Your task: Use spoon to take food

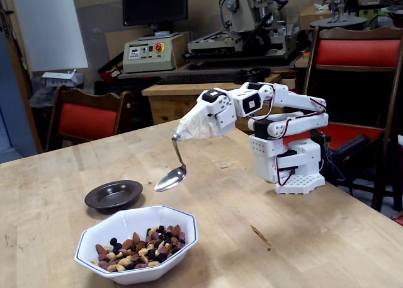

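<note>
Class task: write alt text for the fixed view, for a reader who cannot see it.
A white robot arm's tape-wrapped claw holds a metal spoon above a wooden table, near a small dark dish and a white bowl of nuts and raisins.

Silver spoon (171, 179), off-white tape at handle top. Tan, brown, dark food (140, 245) in white bowl (104, 237), dark rim line. Dark brown dish (114, 194). White arm (286, 118). Light wood table (283, 237). Red chairs (85, 119).

Shiny metal spoon (170, 179), wooden table (315, 237)

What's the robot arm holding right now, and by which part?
The small shiny metal spoon, held by its tape-wrapped handle top at the gripper; its bowl hangs empty.
</note>
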`<action>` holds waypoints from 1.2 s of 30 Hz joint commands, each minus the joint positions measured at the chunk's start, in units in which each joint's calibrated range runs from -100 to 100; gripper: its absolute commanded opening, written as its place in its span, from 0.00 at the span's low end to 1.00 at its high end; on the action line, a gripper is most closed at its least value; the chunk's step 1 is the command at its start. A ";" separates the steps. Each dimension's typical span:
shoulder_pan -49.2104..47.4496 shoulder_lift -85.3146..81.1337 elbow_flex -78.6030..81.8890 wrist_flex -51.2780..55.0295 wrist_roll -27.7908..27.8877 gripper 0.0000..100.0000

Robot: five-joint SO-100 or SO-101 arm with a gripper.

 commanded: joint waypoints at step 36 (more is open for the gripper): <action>-0.81 37.22 -18.08 -11.82 0.15 0.04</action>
